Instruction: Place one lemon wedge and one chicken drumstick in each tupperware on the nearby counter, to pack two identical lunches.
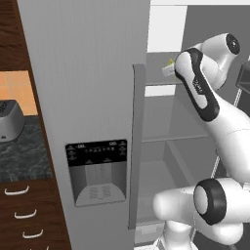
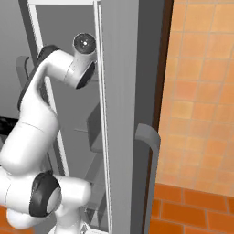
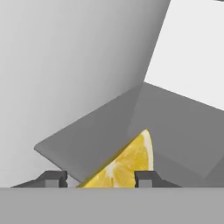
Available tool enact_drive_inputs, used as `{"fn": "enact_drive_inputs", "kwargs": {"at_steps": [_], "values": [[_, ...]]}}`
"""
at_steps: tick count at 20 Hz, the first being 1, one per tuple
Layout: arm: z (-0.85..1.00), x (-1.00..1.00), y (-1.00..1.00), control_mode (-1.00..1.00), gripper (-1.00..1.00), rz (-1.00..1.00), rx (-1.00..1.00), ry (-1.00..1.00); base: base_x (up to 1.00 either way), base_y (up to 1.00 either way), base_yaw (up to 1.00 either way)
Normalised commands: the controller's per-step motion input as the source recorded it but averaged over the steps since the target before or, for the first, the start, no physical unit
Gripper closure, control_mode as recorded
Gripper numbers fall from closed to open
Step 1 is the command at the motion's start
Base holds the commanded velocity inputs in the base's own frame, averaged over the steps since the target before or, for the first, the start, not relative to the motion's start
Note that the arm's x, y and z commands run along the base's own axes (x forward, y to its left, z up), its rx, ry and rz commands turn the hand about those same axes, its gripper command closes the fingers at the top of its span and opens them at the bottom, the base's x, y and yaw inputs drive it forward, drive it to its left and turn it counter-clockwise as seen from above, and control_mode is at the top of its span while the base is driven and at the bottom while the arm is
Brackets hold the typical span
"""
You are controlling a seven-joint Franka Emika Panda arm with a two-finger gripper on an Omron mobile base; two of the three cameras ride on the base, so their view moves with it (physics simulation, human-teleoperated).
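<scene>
In the hand view the lemon wedge (image 3: pixel 124 164) lies on a grey fridge shelf (image 3: pixel 175 127), its long axis and tip pointing to 1 o'clock. The claw (image 3: pixel 98 179) straddles it with fingers apart; whether it is grasping, I cannot tell. The arm (image 1: pixel 215 112) reaches up into the open fridge.

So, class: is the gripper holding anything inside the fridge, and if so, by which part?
It cannot be told. The yellow lemon wedge sits between the gripper fingertips on the shelf, but contact isn't visible.

arm (image 1: pixel 215 117) in open fridge (image 1: pixel 88 97), lemon wedge (image 1: pixel 169 63)
</scene>
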Motion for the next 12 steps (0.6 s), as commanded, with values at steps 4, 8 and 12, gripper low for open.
{"fn": "enact_drive_inputs", "kwargs": {"at_steps": [4,8,12], "values": [[0.07,-1.00,0.00,-1.00,1.00,0.00,-0.05,0.00,0.00,0.00,0.00],[0.00,-1.00,0.00,-1.00,1.00,-0.01,-0.10,0.00,0.00,0.00,0.00],[-0.01,-1.00,0.08,-1.00,1.00,0.00,-0.15,0.00,0.00,0.00,0.00]]}}
